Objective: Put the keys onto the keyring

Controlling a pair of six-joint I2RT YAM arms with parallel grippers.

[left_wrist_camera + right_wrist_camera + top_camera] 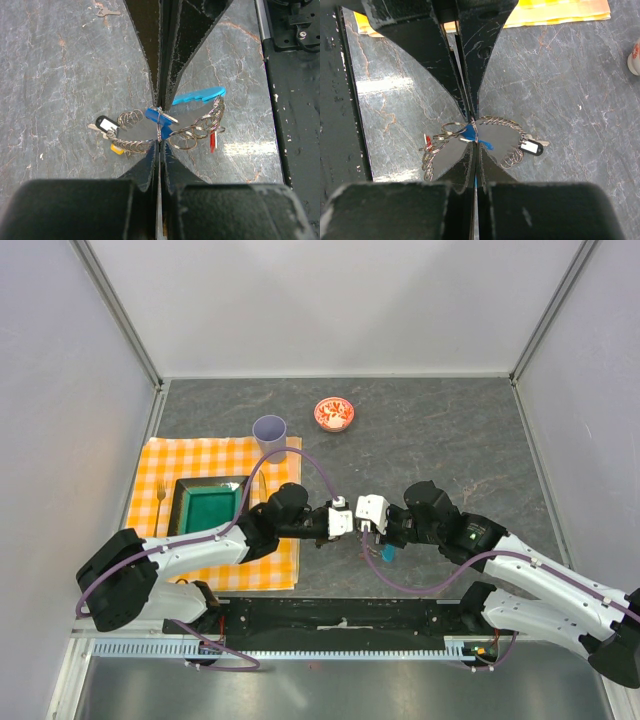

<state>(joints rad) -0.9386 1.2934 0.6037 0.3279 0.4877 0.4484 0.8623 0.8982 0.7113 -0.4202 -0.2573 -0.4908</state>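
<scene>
My left claw (160,146) is pinched tight on the keyring (192,131), a chain of thin grey wire loops sagging to either side of my fingertips over the grey tabletop (60,90), near its front edge. A bright blue crescent fob (199,95), a red key (212,142), a black-and-white tag (103,122) and a yellow piece (117,149) hang on it. My right claw (476,142) meets the left tip to tip, clamped on a thin wire ring beside the blue-headed key (468,132).
</scene>
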